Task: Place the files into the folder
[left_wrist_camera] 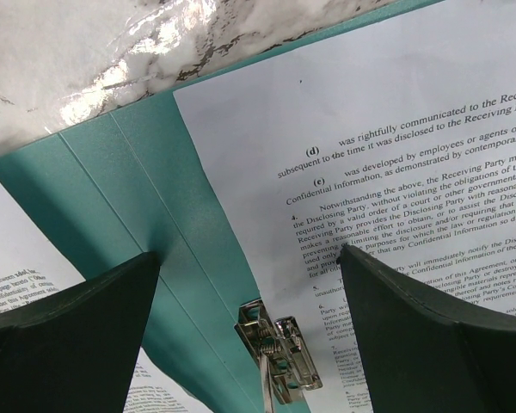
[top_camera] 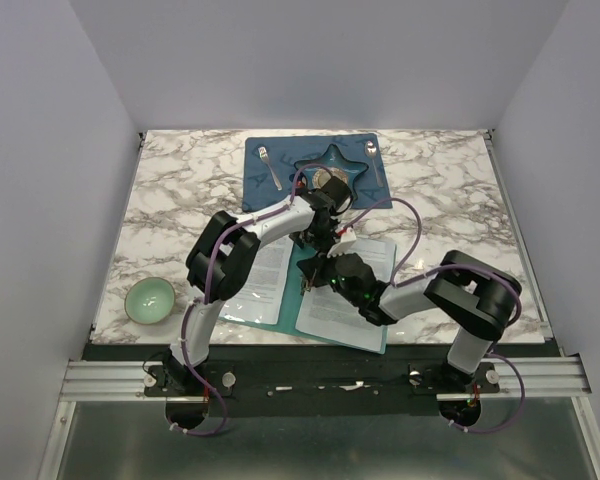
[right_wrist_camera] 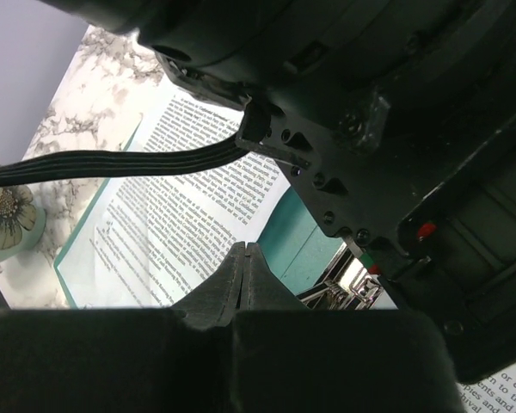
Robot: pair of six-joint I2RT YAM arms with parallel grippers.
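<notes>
Folder (left_wrist_camera: 198, 249) open toward the near edge of the table (top_camera: 180, 190), files (left_wrist_camera: 396, 103) laid on both halves. Right gripper (right_wrist_camera: 245, 258) pinched shut on nothing beside the clip (left_wrist_camera: 279, 357); farther on, left gripper (left_wrist_camera: 249, 258) spread wide, empty, above the spine (left_wrist_camera: 112, 172). Probably fastening: next needs the clip lifted, sheets tucked under.

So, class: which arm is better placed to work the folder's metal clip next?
Probably left: the left pincer hangs open, straddling the clip on the folder spine. The right pincer is shut, its tips off to one side of the clip.
</notes>
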